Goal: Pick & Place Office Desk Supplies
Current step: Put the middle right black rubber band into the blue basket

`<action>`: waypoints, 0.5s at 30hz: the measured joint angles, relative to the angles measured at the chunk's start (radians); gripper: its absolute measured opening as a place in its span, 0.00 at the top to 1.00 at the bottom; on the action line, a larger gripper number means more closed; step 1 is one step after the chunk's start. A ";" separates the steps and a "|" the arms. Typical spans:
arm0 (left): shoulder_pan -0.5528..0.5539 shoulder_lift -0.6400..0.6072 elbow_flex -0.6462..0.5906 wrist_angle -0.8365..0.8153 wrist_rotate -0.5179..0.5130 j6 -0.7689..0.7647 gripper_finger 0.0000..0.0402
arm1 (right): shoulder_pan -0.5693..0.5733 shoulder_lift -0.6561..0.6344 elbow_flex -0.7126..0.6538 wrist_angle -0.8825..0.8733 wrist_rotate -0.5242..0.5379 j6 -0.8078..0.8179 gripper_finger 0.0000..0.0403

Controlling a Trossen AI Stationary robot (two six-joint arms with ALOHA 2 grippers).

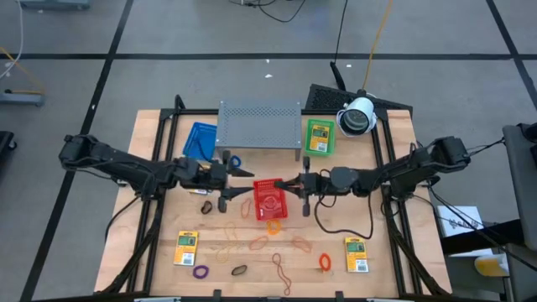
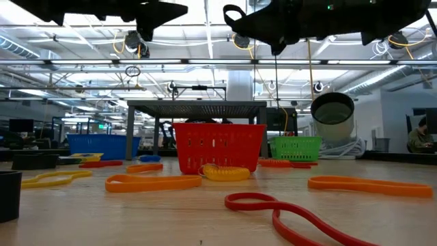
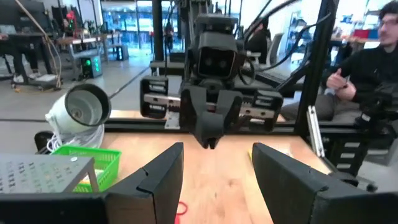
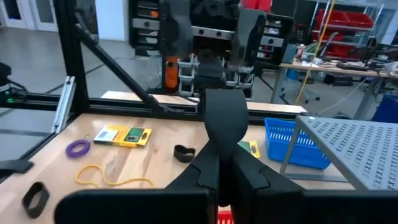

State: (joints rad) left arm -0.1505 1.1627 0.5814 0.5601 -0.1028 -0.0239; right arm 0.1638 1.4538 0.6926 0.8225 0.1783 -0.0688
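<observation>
Rubber bands lie flat on the near half of the table: an orange one [image 1: 273,226], a red one [image 1: 325,262], a purple one [image 1: 200,272], a black one [image 1: 239,270] and a tan one [image 1: 281,273]. Two yellow-and-green packets [image 1: 186,248] [image 1: 357,253] lie flat near the front corners. My left gripper [image 1: 245,191] [image 3: 217,152] is level and open just left of the red basket [image 1: 270,200], nothing between its fingers. My right gripper [image 1: 284,183] [image 4: 224,106] faces it from the right, level and shut above the basket, with a black rubber band in it.
A grey perforated rack [image 1: 260,126] stands at the back centre, with a blue basket [image 1: 201,140] to its left and a green basket [image 1: 319,137] holding a packet to its right. A white round device [image 1: 358,116] sits at the back right. People sit beyond the table [image 3: 367,68].
</observation>
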 joint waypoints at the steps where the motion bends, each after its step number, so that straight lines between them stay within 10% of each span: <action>1: 0.000 0.012 0.023 -0.025 0.004 0.004 0.50 | -0.001 0.006 0.000 0.015 0.000 0.000 0.99; 15: -0.001 0.095 0.210 -0.228 -0.003 0.071 0.50 | -0.005 -0.003 0.043 0.024 -0.058 -0.007 0.99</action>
State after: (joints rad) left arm -0.1513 1.2579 0.7914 0.3317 -0.1062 0.0475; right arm 0.1589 1.4504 0.7357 0.8467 0.1208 -0.0754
